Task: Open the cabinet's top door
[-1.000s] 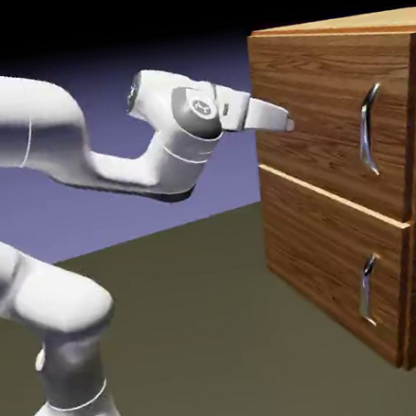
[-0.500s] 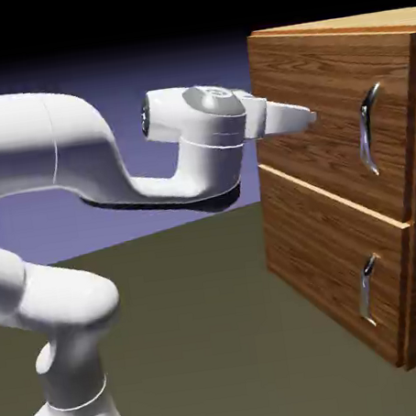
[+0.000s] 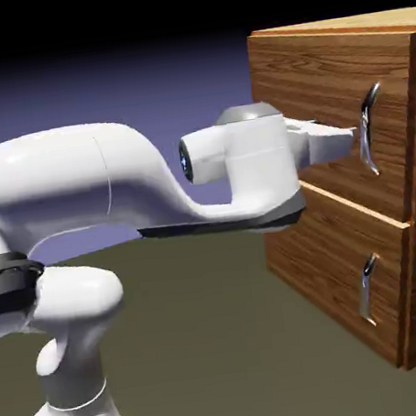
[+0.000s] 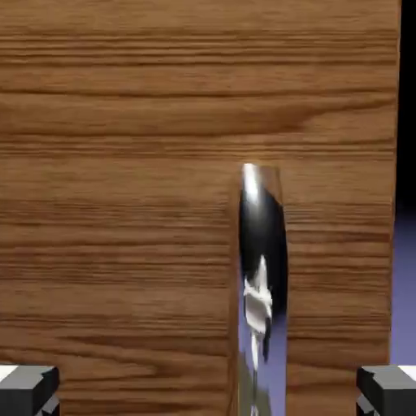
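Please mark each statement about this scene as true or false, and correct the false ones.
1. The top door is closed. True.
2. The gripper is shut. False: its two finger tips stand wide apart.
3. The top door's handle shows between the two finger tips' sides of the hand view, nearer the right one. True.
4. The lower door has no handle. False: it bears a small silver handle.
5. The arm reaches toward the lower door's handle. False: it reaches toward the top door's handle.
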